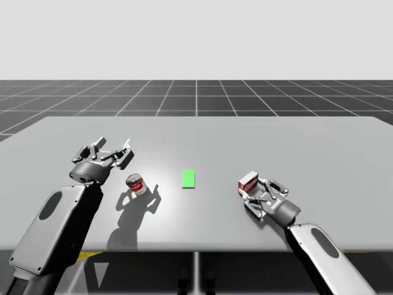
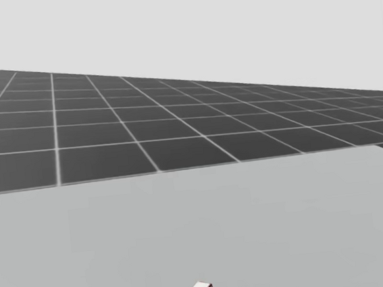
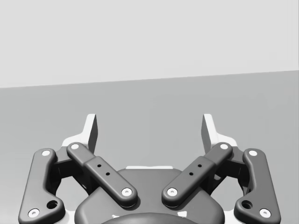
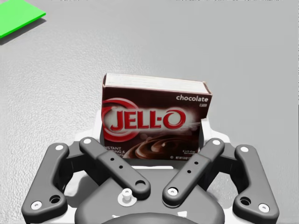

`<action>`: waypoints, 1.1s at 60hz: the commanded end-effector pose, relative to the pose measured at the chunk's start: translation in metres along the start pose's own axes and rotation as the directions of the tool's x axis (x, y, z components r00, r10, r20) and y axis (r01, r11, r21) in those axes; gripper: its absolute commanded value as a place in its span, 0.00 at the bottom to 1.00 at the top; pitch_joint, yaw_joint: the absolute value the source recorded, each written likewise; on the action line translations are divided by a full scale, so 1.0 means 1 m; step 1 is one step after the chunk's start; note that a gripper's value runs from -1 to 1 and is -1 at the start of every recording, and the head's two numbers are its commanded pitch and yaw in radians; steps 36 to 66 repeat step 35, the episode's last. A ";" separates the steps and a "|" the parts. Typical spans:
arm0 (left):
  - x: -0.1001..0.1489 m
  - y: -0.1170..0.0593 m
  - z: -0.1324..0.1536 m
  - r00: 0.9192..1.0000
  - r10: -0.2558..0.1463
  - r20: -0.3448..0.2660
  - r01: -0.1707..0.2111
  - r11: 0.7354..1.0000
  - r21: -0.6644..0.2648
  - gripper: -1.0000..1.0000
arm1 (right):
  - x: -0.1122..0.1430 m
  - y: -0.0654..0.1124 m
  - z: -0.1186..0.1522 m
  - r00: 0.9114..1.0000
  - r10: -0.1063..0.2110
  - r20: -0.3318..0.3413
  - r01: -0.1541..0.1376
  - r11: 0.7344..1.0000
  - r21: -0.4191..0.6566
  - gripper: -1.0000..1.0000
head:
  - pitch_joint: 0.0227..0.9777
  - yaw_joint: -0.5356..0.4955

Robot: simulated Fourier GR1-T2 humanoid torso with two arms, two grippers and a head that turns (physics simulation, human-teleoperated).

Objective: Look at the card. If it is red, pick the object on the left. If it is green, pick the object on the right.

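Card [image 1: 188, 178] shows green, so the dark red box [image 4: 156, 109] at its three o'clock is the pick; right gripper [image 4: 152, 128] clamps it, so lift straight up without slackening, while left gripper [image 3: 150, 127] gapes empty.

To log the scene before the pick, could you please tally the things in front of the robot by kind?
Card: 1, the green card
Can: 1, the red and white can
Box: 1, the dark red box
Total: 3
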 end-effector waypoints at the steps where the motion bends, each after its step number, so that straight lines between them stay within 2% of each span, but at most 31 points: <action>1: 0.000 0.000 0.000 1.000 0.000 0.000 0.000 1.000 -0.001 0.00 | 0.029 -0.014 -0.003 0.998 0.010 0.066 -0.002 0.994 -0.113 1.00 | 0.37 0.13; 12: 0.000 0.000 0.000 1.000 0.000 0.000 0.000 1.000 -0.001 0.00 | 0.081 -0.028 0.005 0.987 0.055 0.153 -0.028 0.985 -0.171 1.00 | 0.37 0.12; 16: 0.000 0.001 0.000 1.000 0.005 0.002 -0.005 1.000 0.002 0.00 | 0.094 -0.031 0.007 0.983 0.059 0.173 -0.026 0.983 -0.184 1.00 | 0.37 0.12; 22: 0.000 0.001 0.001 1.000 0.005 0.003 -0.005 1.000 0.002 0.00 | 0.122 -0.038 0.012 0.971 0.081 0.223 -0.030 0.974 -0.223 1.00 | 0.38 0.12; 24: 0.000 0.001 0.001 1.000 0.005 0.003 -0.005 1.000 0.002 0.00 | 0.133 -0.041 0.014 0.964 0.095 0.249 -0.032 0.969 -0.243 1.00 | 0.38 0.11; 28: 0.001 0.001 0.001 1.000 0.005 0.004 -0.005 1.000 0.002 0.00 | 0.145 -0.044 0.016 0.956 0.099 0.277 -0.023 0.964 -0.265 1.00 | 0.38 0.11; 32: 0.001 0.002 0.001 1.000 0.006 0.007 -0.006 1.000 0.002 0.00 | 0.166 -0.049 0.020 0.936 0.112 0.335 -0.003 0.951 -0.310 1.00 | 0.38 0.11; 34: 0.001 0.002 0.001 1.000 0.005 0.007 -0.005 1.000 0.003 0.00 | 0.173 -0.051 0.021 0.930 0.113 0.350 0.006 0.947 -0.321 1.00 | 0.38 0.12; 35: 0.001 0.002 0.001 1.000 0.006 0.007 -0.006 1.000 0.003 0.00 | 0.180 -0.052 0.022 0.924 0.114 0.366 0.014 0.944 -0.329 1.00 | 0.38 0.12; 66: 0.001 0.002 0.001 1.000 0.006 0.007 -0.006 1.000 0.003 0.00 | 0.180 -0.052 0.022 0.924 0.114 0.366 0.014 0.944 -0.329 1.00 | 0.38 0.12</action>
